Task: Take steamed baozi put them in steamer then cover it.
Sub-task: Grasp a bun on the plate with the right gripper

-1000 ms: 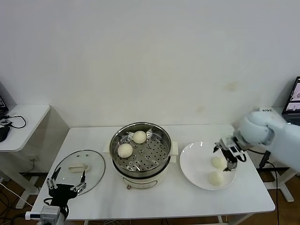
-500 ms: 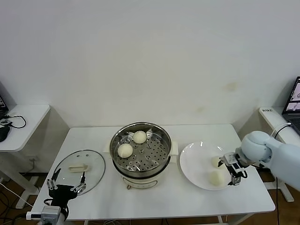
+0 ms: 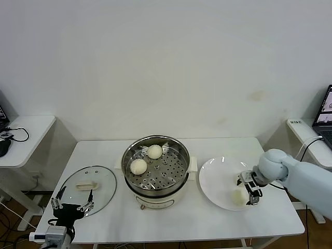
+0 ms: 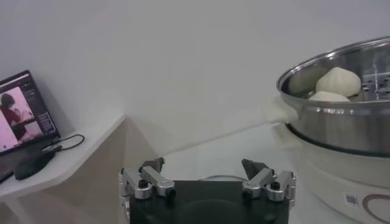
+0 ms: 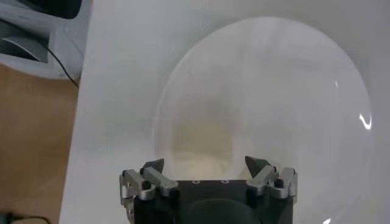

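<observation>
1. The right gripper [image 3: 249,189] hung low over the white plate [image 3: 215,176], jaws spread apart, nothing held; one steamed baozi [image 3: 237,196] sat on the plate just beside its fingers.
2. The steamer [image 3: 155,168] stood mid-table with two buns [image 3: 138,166] on its perforated tray; the cover [image 3: 85,188] lay flat on the table to its left.
3. The left gripper [image 3: 71,207] was parked at the table's near-left edge by the cover, jaws wide too, empty.
</observation>
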`<state>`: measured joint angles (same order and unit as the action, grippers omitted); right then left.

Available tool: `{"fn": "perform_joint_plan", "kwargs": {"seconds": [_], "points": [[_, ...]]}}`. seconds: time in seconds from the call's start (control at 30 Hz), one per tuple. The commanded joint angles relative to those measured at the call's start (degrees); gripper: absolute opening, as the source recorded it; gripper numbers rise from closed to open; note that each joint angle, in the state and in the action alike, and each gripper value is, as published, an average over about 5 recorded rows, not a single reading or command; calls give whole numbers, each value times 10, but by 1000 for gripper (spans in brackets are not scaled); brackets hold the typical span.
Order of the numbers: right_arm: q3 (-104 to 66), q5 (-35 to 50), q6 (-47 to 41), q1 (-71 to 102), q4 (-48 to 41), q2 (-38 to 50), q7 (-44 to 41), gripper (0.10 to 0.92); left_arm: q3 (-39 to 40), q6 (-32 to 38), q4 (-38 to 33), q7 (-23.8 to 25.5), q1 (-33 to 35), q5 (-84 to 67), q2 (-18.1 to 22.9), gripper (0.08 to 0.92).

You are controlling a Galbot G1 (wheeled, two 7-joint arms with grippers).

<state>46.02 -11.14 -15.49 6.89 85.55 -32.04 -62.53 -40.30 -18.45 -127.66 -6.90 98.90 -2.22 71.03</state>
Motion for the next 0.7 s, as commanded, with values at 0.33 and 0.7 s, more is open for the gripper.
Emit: {"fn": "perform_joint_plan", "kwargs": {"seconds": [0.33,0.7], "points": [[-4,-6,-7,6,-29,-31,-4,677,1,-1,4,0,-3,0,2,823],[25,33,-8,-85,12,9,-42,645,1,-1,1,0,-3,0,1,823]]}}
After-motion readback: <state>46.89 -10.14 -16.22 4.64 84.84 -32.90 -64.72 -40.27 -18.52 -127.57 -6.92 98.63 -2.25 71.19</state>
